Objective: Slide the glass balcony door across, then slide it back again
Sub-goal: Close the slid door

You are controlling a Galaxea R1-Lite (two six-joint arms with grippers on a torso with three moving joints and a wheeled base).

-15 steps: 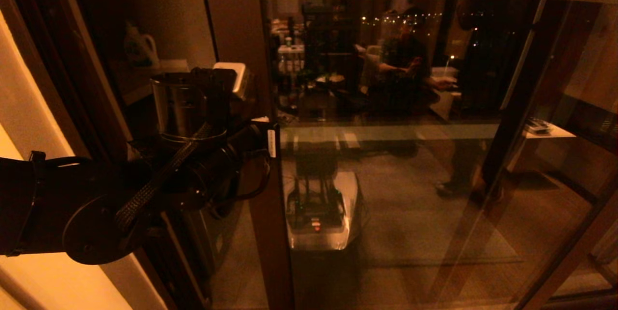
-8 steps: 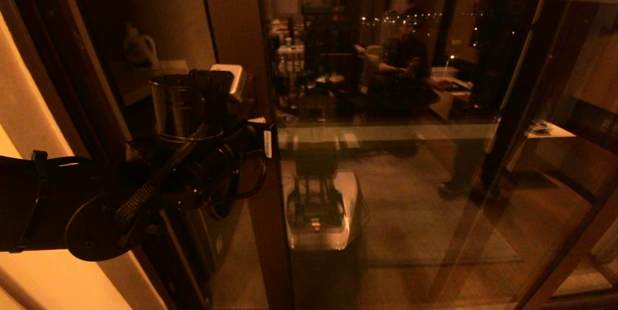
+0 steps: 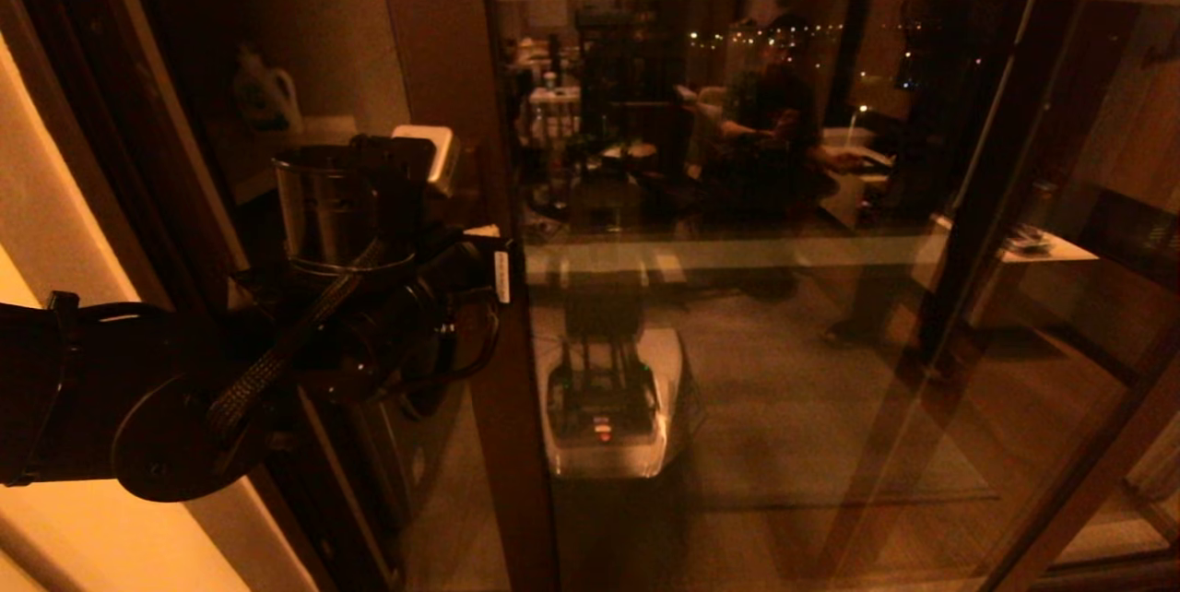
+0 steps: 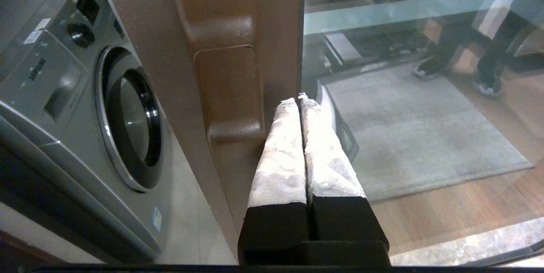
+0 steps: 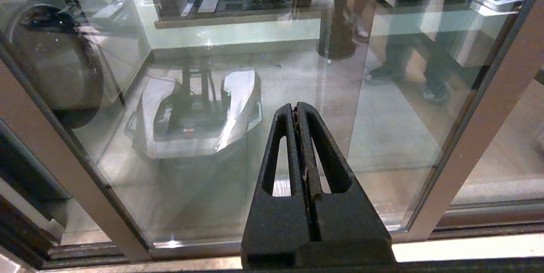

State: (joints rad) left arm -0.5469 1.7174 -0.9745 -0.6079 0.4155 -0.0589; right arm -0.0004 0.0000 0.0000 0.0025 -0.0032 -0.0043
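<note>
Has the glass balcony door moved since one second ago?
Yes. In the head view the glass balcony door has slid a little to the robot's left: its frame edge now lies nearer the detergent jug, and the left gripper went with it.

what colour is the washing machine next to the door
Grey washing machine, dark round porthole; clearest in the left wrist view.

My left gripper [image 4: 300, 99] has mottled whitish pads on black, by the brown door frame [image 4: 272, 30] w/ clear glass & grey washer [image 4: 63, 94].
</note>
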